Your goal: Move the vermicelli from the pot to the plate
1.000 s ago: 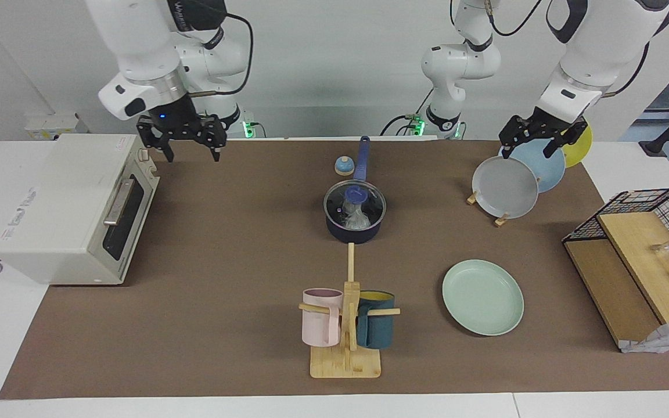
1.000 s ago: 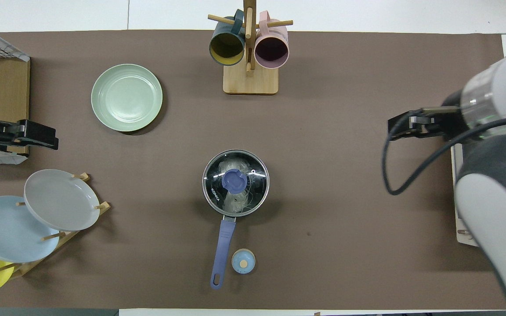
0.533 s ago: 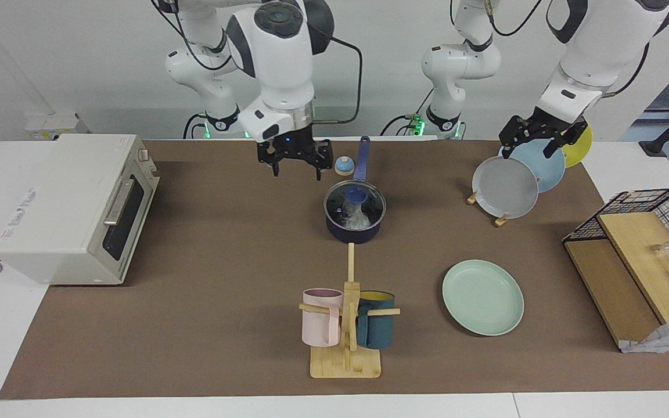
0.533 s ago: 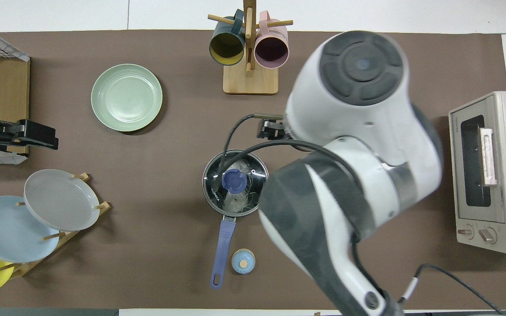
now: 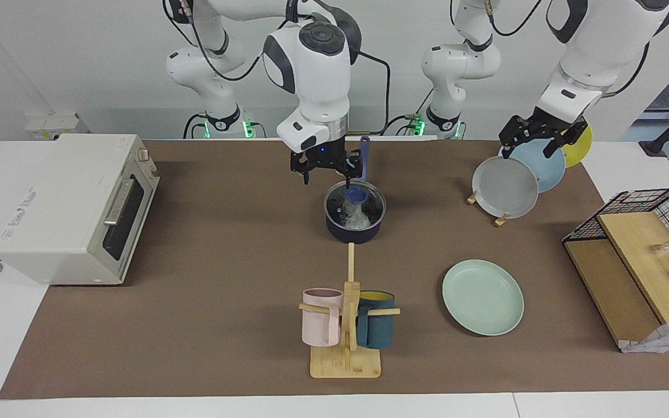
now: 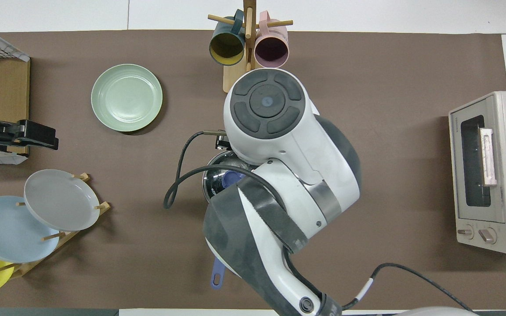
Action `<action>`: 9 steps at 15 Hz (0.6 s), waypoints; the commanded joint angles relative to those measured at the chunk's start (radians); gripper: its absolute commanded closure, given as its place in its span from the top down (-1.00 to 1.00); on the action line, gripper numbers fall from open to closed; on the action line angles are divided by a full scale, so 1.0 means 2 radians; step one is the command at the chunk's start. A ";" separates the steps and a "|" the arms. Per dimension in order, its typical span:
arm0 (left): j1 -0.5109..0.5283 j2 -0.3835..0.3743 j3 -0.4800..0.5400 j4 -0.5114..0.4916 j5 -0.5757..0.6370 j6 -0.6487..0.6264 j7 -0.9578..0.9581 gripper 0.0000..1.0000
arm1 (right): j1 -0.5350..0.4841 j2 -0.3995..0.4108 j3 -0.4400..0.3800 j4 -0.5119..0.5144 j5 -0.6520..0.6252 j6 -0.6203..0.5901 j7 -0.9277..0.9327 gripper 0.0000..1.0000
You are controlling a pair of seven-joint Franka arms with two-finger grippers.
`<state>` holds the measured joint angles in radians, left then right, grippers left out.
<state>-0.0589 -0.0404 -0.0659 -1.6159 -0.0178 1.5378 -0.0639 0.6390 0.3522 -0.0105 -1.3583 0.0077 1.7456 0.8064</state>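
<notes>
The navy pot (image 5: 353,227) stands mid-table under a glass lid with a blue knob (image 5: 356,194). Its blue handle (image 5: 363,152) points toward the robots. Whitish vermicelli (image 5: 357,218) shows through the lid. My right gripper (image 5: 327,175) is open and hangs over the pot's rim on the side farther from the robots, well above the lid. In the overhead view the right arm covers most of the pot (image 6: 212,188). The mint-green plate (image 5: 482,297) (image 6: 126,97) lies empty, farther from the robots, toward the left arm's end. My left gripper (image 5: 529,148) (image 6: 33,135) waits open high up, beyond the plate rack.
A toaster oven (image 5: 73,209) stands at the right arm's end. A wooden mug rack (image 5: 346,325) with a pink and a teal mug stands farther out than the pot. A plate rack (image 5: 506,187) with grey, blue and yellow plates and a wire-and-wood shelf (image 5: 642,255) are at the left arm's end.
My right arm has swung from the toaster oven's end to the middle and come down over the pot's lid. The left arm has not moved.
</notes>
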 commanded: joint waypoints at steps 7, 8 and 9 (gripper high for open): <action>0.002 -0.004 -0.002 0.002 0.009 -0.008 -0.001 1.00 | 0.046 0.094 0.011 0.097 -0.056 -0.023 0.063 1.00; 0.002 -0.004 -0.001 0.002 0.010 -0.008 -0.001 1.00 | 0.049 0.091 0.014 0.090 -0.056 -0.023 0.063 1.00; 0.002 -0.004 -0.001 0.002 0.010 -0.008 -0.001 1.00 | 0.049 0.083 0.016 0.073 -0.057 -0.021 0.061 1.00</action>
<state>-0.0589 -0.0404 -0.0659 -1.6159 -0.0178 1.5378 -0.0639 0.7357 0.5417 0.0066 -1.1742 -0.0923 1.7002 0.9163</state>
